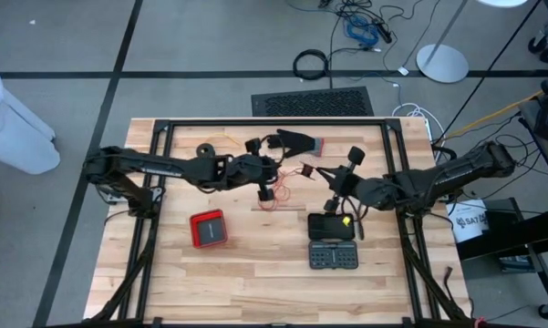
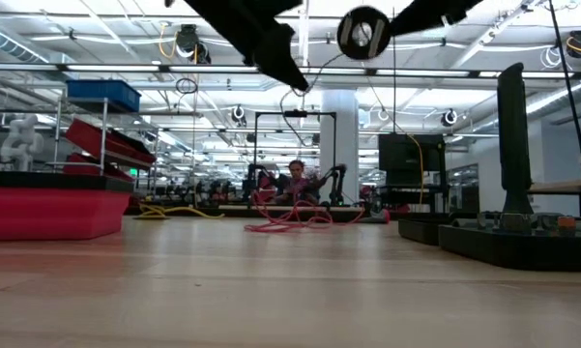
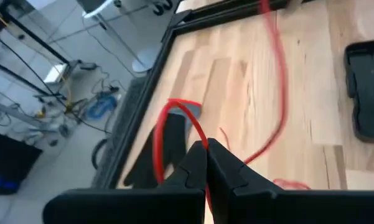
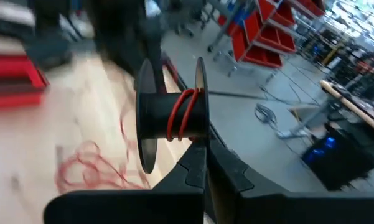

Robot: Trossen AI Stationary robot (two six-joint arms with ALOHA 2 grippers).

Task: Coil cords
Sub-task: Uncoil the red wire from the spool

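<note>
A thin red cord runs from a loose heap (image 1: pixel 275 197) on the table's middle up to my left gripper (image 3: pixel 205 148), which is shut on it above the table. My right gripper (image 4: pixel 200 155) is shut on a black spool (image 4: pixel 174 115) with a few turns of red cord (image 4: pixel 183 115) wound on its barrel, held high over the table (image 2: pixel 364 32). A small black spool with a yellow strand lies near the far edge, beside a black glove with a red cuff (image 1: pixel 298 141). My left gripper pinches a single strand of the red cord (image 3: pixel 202 138) between its two fingertips, slanting down from the table's left. The cord is lifted clear there; one part loops away (image 3: pixel 174 104), another trails toward the table (image 3: pixel 279 74). My right gripper holds the spool by the rim of one flange (image 4: pixel 199 134), pinched between its two fingers. The fingers come nearly level from the table's right. The spool is lifted clear of the table.
A red case (image 1: pixel 208 228) lies at the near left. Two black boxes (image 1: pixel 331 225) (image 1: pixel 335 256) lie at the near right, below my right arm. A black frame (image 1: pixel 274 122) borders the wooden table.
</note>
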